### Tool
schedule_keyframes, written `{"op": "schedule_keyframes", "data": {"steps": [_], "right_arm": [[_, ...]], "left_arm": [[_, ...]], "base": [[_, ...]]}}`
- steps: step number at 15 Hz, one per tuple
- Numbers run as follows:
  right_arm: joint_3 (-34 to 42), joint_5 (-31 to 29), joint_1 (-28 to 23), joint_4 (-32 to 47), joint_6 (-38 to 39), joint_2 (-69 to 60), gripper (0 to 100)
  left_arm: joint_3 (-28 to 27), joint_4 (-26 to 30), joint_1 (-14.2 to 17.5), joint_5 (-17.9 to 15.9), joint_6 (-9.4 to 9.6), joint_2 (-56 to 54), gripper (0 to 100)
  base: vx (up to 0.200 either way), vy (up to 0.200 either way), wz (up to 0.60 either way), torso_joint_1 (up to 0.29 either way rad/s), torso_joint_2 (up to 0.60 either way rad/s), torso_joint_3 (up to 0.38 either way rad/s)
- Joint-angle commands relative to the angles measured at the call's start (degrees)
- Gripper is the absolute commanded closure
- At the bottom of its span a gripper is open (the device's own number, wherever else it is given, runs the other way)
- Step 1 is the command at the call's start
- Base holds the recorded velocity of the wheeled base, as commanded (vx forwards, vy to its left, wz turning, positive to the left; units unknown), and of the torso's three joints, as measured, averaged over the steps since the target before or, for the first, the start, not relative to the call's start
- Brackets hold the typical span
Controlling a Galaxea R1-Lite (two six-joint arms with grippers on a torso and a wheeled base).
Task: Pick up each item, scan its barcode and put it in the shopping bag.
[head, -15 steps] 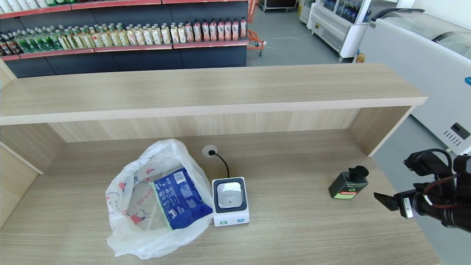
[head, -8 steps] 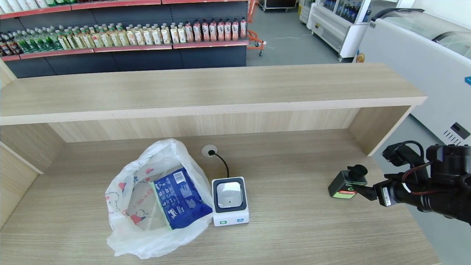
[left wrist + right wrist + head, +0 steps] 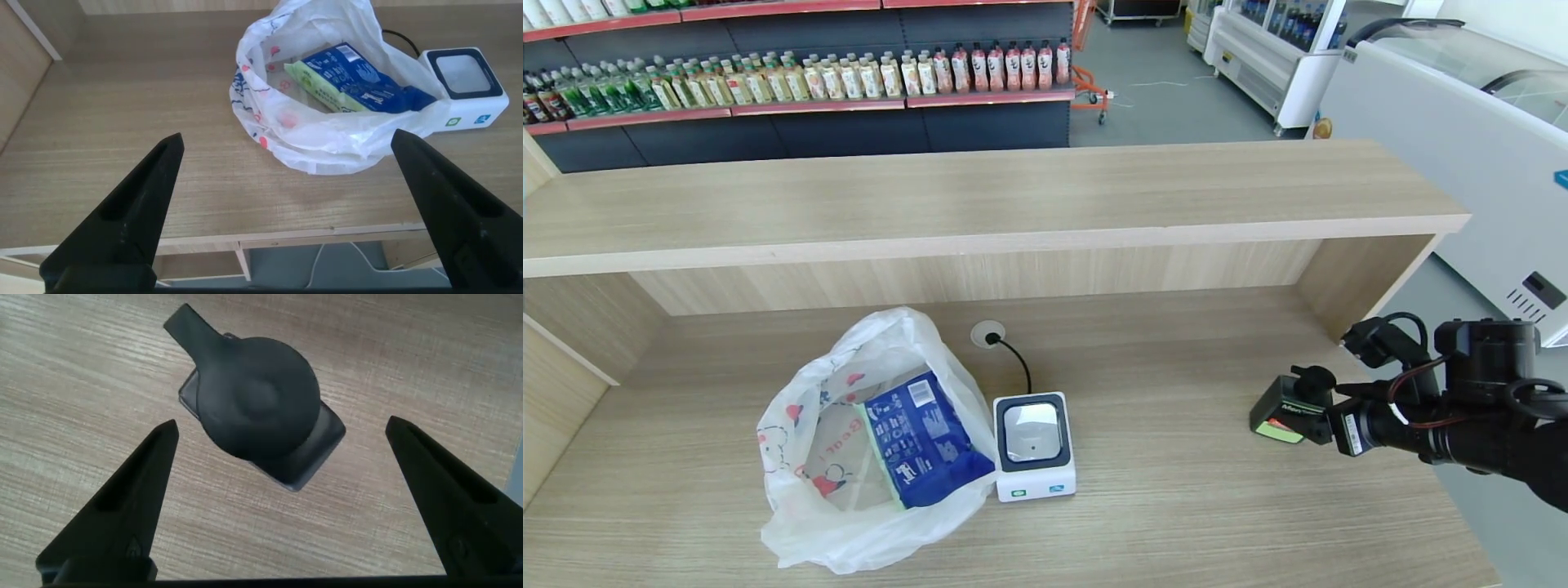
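Right wrist view: right gripper (image 3: 282, 429) holds its fingers apart either side of the bottle (image 3: 255, 398); it is probably stiff and light, so grasp its square body.

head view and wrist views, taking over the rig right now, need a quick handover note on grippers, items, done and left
Right gripper: open, one finger on either side of the dark bottle at the right end of the counter; not gripped yet.
Left gripper: open and empty, near the counter's front edge, facing the shopping bag.
Done: the blue pack lies in the bag, beside the scanner.
Left: grip the bottle, scan it, bag it.
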Motion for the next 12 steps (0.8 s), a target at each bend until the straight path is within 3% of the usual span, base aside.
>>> {"op": "schedule_keyframes", "data": {"steps": [1, 12], "right_arm": [[-0.1, 1.3, 0.5, -1.0, 0.0, 1.0, 0], [-4.4, 5.1, 1.0, -3.3, 0.0, 8.5, 0]], "left_arm": [[0.0, 0.0, -0.1, 0.0, 0.0, 0.0, 0], [0.0, 0.0, 0.0, 0.0, 0.0, 0.0, 0]], "base": [[0.0, 0.0, 0.0, 0.0, 0.0, 0.0], [0.0, 0.0, 0.0, 0.0, 0.0, 0.0]]}}
